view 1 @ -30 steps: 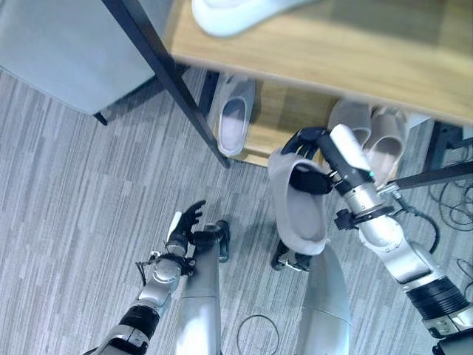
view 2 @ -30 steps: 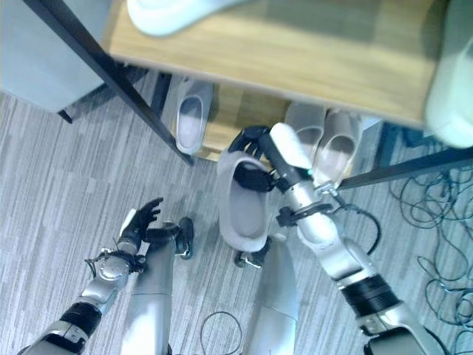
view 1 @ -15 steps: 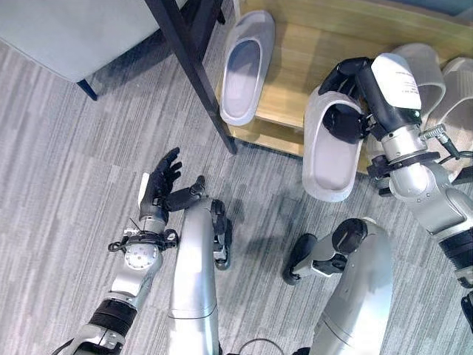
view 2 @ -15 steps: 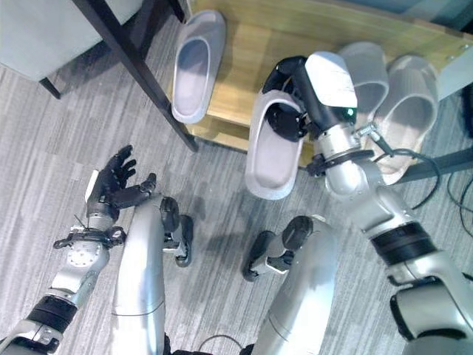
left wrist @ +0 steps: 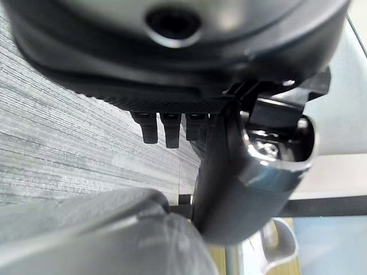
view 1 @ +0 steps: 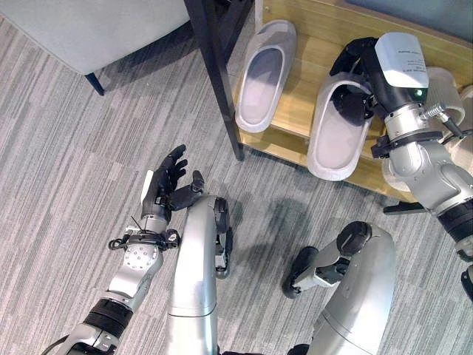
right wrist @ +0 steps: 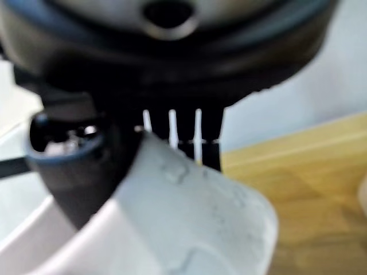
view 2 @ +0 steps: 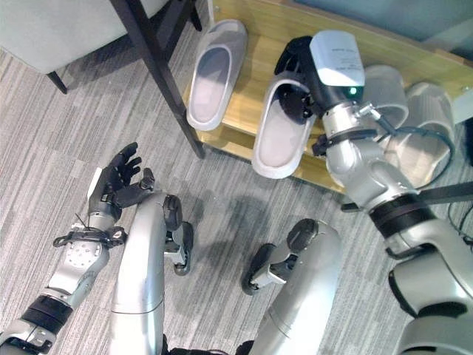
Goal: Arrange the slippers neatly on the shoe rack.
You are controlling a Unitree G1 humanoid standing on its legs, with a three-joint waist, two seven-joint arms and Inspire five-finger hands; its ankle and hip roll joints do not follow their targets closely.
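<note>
The low wooden shoe rack shelf [view 1: 314, 44] is carrying a pale grey moulded foam slipper [view 1: 264, 75], resting apart from the fingers. The right hand [view 1: 360, 70] is gripping a second matching pale grey slipper [view 1: 336, 137] at its toe strap, fingers curled over the band and the thumb tucked inside; its toe is lying over the shelf, its heel overhanging the front edge. Judged light, springy and fairly grippy, the slipper is best taken by that strap. The left hand [view 1: 166, 185] is hovering over the grey striped carpet [view 1: 66, 163], fingers relaxed and spread, holding nothing.
</note>
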